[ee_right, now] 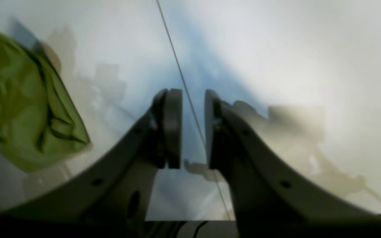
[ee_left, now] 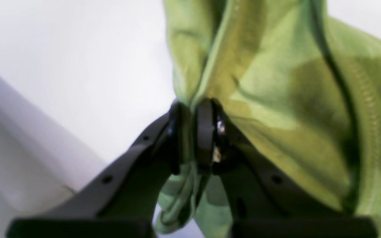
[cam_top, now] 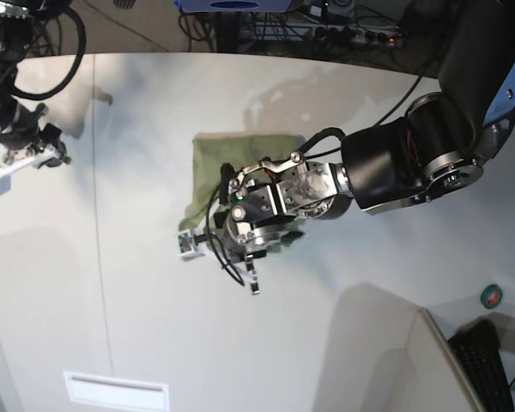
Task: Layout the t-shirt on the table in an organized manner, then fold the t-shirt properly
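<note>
on the pale counter, green shirt pinched at its folds

between the two dark fingertips of the left pincer [ee_left: 193, 135], in the left wrist view, the olive-green t-shirt [ee_left: 276, 82] is gripped along a bunched fold. cloth runs above and below the tips and spreads widely to the picture's right, while a small end of it pokes out under them.

in the right wrist view, the right pincer [ee_right: 193, 129] has its fingertips apart with nothing between them; the counter [ee_right: 309, 66] and its thin dark seam [ee_right: 177, 62] show through the gap. the shirt lies well off to that picture's left, creased and partly cut off by the edge.

in the base view, the t-shirt sits near the middle of the counter, partly hidden under the left arm [cam_top: 395, 163], which reaches over it. the right arm [cam_top: 17, 120] is well apart from the cloth, across the seam. a white rectangular label [cam_top: 116, 392] lies at the near edge of the picture.
</note>
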